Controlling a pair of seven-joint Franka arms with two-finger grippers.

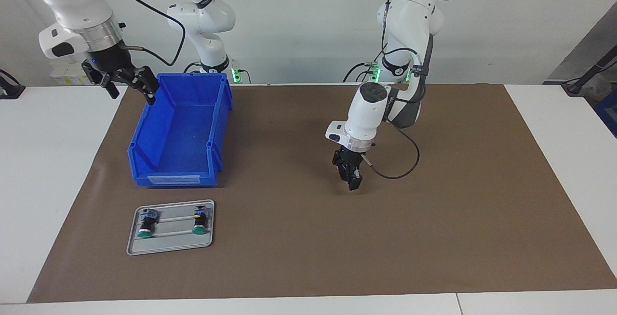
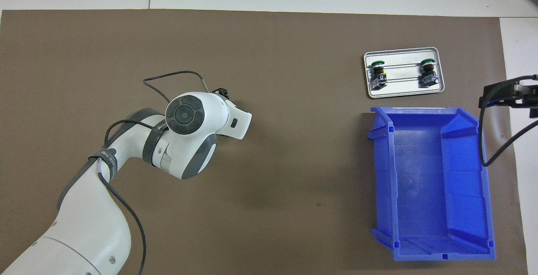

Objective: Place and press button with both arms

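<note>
Left gripper (image 1: 354, 180) hung low over bare brown mat (image 1: 434, 238) mid-table, pointing down; could not tell finger gap or whether it held anything. Right gripper (image 1: 127, 84) hovered by blue bin (image 1: 178, 175) rim at right arm's end, fingers spread, empty. Two green-capped buttons (image 1: 144, 226) (image 1: 199, 222) lay on metal tray (image 1: 168, 250), farther from robots than bin

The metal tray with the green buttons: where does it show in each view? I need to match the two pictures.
Facing view: the metal tray lies low in the picture, just below the blue bin.
Overhead view: the tray lies high in the picture, just above the blue bin.
Shared landmark: the blue bin, nearer to the robots than the tray.
</note>
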